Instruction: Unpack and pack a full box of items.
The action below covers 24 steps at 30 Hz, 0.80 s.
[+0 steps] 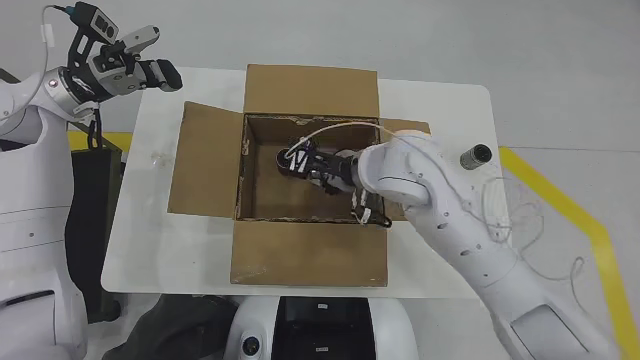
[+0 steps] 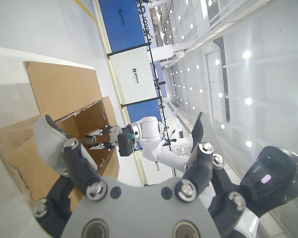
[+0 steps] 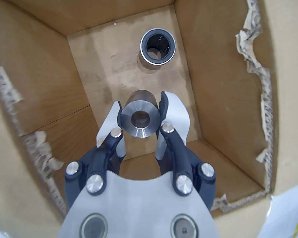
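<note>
A white table stands on a pale grey floor marked with a yellow stripe. Farther off, blue panels and a white panel on black frames stand under a high white ceiling dotted with round lights

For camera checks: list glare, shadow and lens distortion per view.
Left wrist view: ceiling lamps flare, straight lines bow. Right wrist view: even light, box walls curve, metal cylinder in the right claw gleams. Top view: soft shadow inside the box.

Large industrial hall: high ceiling lights, partition panels (blue, white), yellow floor line.
</note>
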Motion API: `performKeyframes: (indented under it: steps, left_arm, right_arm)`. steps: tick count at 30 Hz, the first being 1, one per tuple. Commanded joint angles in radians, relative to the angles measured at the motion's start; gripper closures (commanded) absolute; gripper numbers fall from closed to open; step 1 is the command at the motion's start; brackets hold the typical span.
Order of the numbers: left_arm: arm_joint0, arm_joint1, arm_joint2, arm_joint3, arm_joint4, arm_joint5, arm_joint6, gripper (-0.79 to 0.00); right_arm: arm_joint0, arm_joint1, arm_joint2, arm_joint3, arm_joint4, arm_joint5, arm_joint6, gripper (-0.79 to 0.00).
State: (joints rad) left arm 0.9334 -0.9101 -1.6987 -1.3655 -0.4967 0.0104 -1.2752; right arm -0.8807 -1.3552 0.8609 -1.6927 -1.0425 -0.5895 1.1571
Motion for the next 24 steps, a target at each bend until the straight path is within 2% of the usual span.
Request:
performKeyframes:
  steps: [1, 14, 24]
  left_arm:
    - [0.0, 0.0, 0.0, 0.0, 0.0, 0.0, 0.0, -0.785]
    - [0.0, 0.0, 0.0, 0.0, 0.0, 0.0, 0.0, -0.785]
    - [0.0, 0.0, 0.0, 0.0, 0.0, 0.0, 0.0, -0.785]
  right_arm:
    - [-0.041, 0.014, 0.039, -0.069, -0.007, -0.013, 0.002, 0.0]
    - [-0.347, 0.104, 0.406, -0.367, -0.005, -0.11, -0.11, 0.0]
    - [-0.543, 0.139, 0.597, -0.511, -0.036, -0.075, -0.178, 0.0]
